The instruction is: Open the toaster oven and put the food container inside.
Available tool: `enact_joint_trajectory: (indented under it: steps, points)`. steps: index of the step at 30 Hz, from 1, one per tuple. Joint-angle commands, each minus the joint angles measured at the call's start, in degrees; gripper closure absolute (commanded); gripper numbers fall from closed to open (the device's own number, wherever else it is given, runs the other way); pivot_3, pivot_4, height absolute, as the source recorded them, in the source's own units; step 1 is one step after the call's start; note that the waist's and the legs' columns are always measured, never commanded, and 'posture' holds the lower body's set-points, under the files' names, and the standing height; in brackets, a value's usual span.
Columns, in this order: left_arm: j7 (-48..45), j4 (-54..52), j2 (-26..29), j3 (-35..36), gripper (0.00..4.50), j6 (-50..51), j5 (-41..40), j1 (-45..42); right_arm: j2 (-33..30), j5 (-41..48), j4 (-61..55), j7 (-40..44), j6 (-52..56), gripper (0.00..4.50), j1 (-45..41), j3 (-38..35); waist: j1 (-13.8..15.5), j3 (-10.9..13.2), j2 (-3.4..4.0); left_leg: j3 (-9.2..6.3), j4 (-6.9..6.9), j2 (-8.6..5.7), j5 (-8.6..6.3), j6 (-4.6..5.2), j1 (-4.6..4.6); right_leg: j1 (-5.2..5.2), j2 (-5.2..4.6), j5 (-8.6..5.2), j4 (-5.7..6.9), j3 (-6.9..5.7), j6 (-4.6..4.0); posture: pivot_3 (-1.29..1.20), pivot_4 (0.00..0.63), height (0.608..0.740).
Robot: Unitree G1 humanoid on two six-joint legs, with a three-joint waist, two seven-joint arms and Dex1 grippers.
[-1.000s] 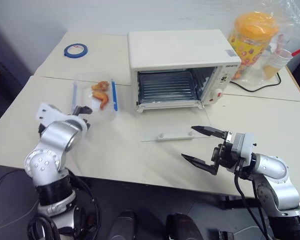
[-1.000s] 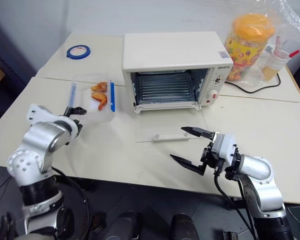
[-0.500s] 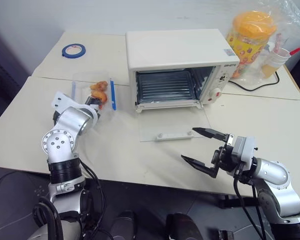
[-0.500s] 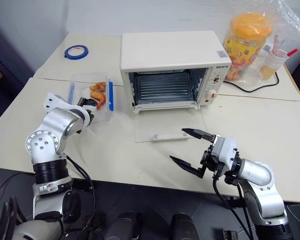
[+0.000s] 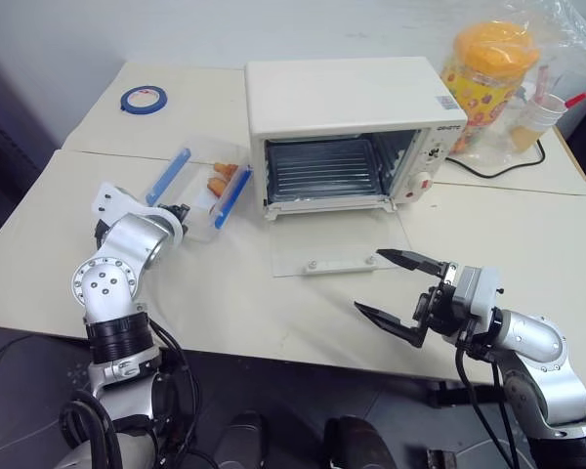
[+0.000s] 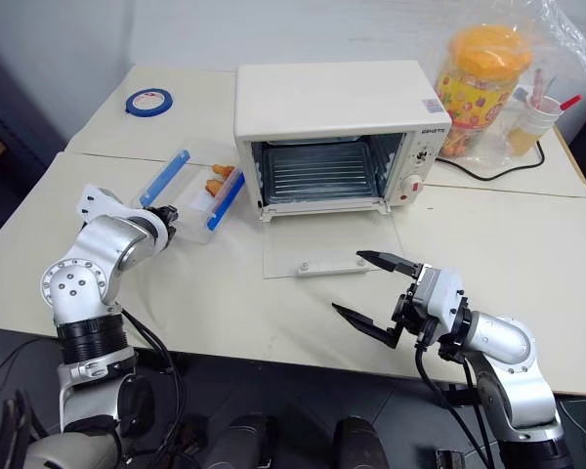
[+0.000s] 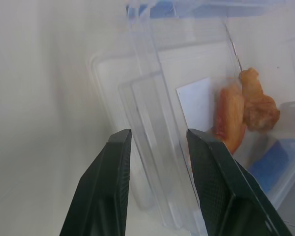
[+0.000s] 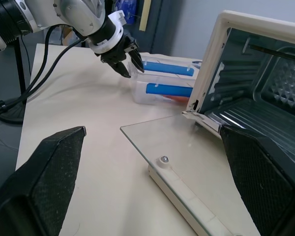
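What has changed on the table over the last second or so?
The left end effector began closing its fingers around the near rim of the food container. The container swung round: its blue strips, earlier pointing straight away, now slant toward the toaster oven, and it sits closer to it. The right end effector stayed open in place, and the oven door stayed down.

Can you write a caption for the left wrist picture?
Left gripper fingers straddle the clear food container's rim, orange food inside.

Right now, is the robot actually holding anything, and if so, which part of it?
Not yet. The left tool is still closing around the clear rim of the food container's near end, with the container on the table. The right tool is open and holds nothing.
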Motion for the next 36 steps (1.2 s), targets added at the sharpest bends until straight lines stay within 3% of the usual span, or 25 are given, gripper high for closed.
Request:
enact_joint_trajectory:
  steps: [1, 5, 14, 21, 28, 32, 34, 36]
  points:
    - [-1.06, 1.74, 1.69, 1.81, 2.65, 0.57, 2.64, 0.43, -0.52, 0.62, -2.37, -0.47, -0.12, 0.00, 0.23, -1.01, 0.01, 0.00, 0.00, 0.02, -0.02, 0.01, 0.00, 0.00, 0.02, 0.00, 0.00, 0.00, 0.00, 0.00, 0.00, 0.00, 0.150, 0.740]
    - [-3.01, 3.92, 2.50, 2.26, 2.65, 1.52, 4.00, -0.09, -0.34, 0.49, -2.42, -0.80, -0.12, 0.00, 0.31, -0.85, 0.01, 0.00, 0.00, 0.03, -0.01, 0.01, 0.00, -0.01, 0.03, 0.00, 0.00, 0.00, 0.01, 0.00, 0.00, 0.00, 0.150, 0.740]
    - [-5.34, 3.93, 3.04, 3.62, 4.29, 2.05, 7.90, -0.47, -0.29, 0.34, -2.43, -1.37, -0.41, 0.00, 1.17, -0.84, 0.19, 0.00, -0.01, 0.01, 0.00, 0.01, 0.00, -0.01, 0.03, 0.01, -0.02, 0.00, 0.02, 0.00, 0.00, 0.00, 0.150, 0.740]
    - [-8.42, 3.11, 8.02, 5.96, 4.29, 3.39, 10.56, -1.53, -0.30, 0.30, -2.04, -1.43, -0.44, 0.00, 1.21, -0.67, -0.36, 0.00, -0.02, 0.07, -0.04, 0.07, 0.01, -0.05, 0.03, -0.06, 0.00, 0.00, 0.04, -0.02, 0.00, 0.00, 0.150, 0.740]
    - [-20.52, 7.05, 22.06, 7.14, 4.29, 16.61, 6.15, -6.52, -0.50, 0.50, -1.26, -0.68, -0.58, 0.00, 1.17, -0.71, -0.10, 0.10, -0.21, -0.01, -0.07, 0.04, 0.01, -0.08, -0.08, -0.16, 0.00, 0.00, 0.08, -0.02, 0.00, 0.00, 0.150, 0.740]
    - [-34.80, 13.73, 33.54, 5.77, 4.29, 31.21, 3.04, -8.18, -0.79, 0.72, -0.34, -0.17, -0.50, 0.00, 0.60, -1.14, -0.11, 0.10, -0.21, 0.00, -0.14, -0.01, 0.01, -0.07, -0.08, -0.15, 0.01, 0.00, 0.11, -0.06, 0.00, 0.00, 0.150, 0.740]
    - [-45.10, 14.61, 40.40, 1.63, 4.29, 37.94, 4.89, -7.12, -1.45, 1.13, -0.23, 0.09, -0.21, 0.00, 0.83, -2.21, -0.13, 0.19, -0.38, -0.03, -0.17, -0.02, 0.01, -0.07, -0.04, -0.15, -0.05, 0.00, 0.21, -0.05, 0.00, 0.00, 0.150, 0.740]
    - [-51.38, 14.85, 43.48, -1.35, 4.29, 40.38, 7.24, -6.94, -1.92, 1.40, -0.21, 0.27, -0.12, 0.00, 1.17, -2.91, -0.48, 0.21, -0.45, 0.00, -0.19, 0.03, 0.01, -0.09, -0.10, -0.27, 0.10, -0.02, 0.36, -0.05, -0.02, 0.00, 0.150, 0.740]
